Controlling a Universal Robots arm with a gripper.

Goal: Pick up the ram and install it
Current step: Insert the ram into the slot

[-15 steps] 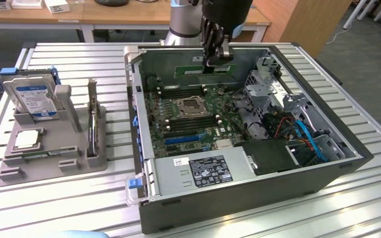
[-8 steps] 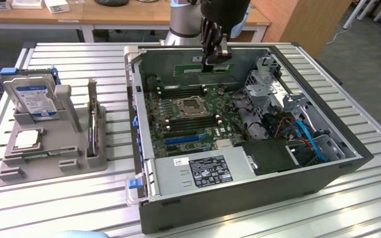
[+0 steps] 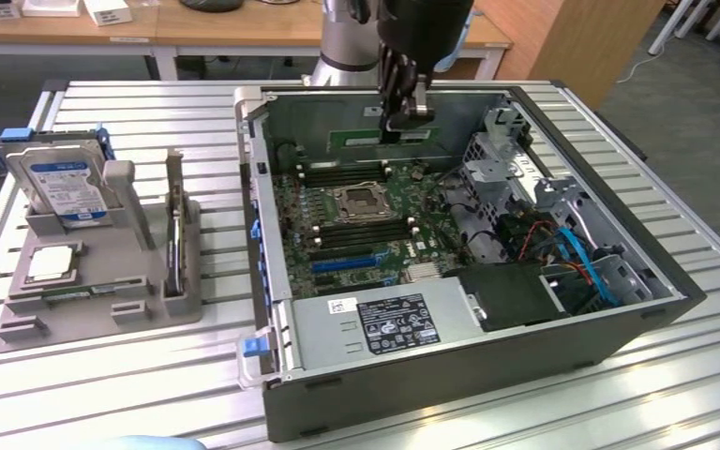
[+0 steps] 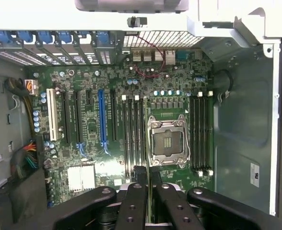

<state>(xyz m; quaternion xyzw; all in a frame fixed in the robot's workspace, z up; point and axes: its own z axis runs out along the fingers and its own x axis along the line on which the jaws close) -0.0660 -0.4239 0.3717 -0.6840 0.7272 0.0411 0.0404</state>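
Note:
My gripper (image 3: 400,129) hangs inside the open computer case (image 3: 460,375), over the far part of the motherboard (image 3: 335,234). It is shut on the ram (image 3: 367,142), a thin green stick held level and parallel to the memory slots. In the wrist view the fingertips (image 4: 140,175) pinch close together, and the ram (image 4: 146,134) shows edge-on as a pale line. That line runs beside the empty CPU socket (image 4: 169,141), next to the memory slots (image 4: 131,134). More slots (image 4: 201,134) lie on the socket's other side.
On the exterior view's left a grey holder (image 3: 97,281) carries the blue-labelled hard drive (image 3: 63,183) and the square silver CPU chip (image 3: 50,264). The case also holds a power supply (image 3: 385,323), a drive cage (image 3: 498,159) and blue cables (image 3: 585,262). All of it rests on a slatted metal table (image 3: 110,394).

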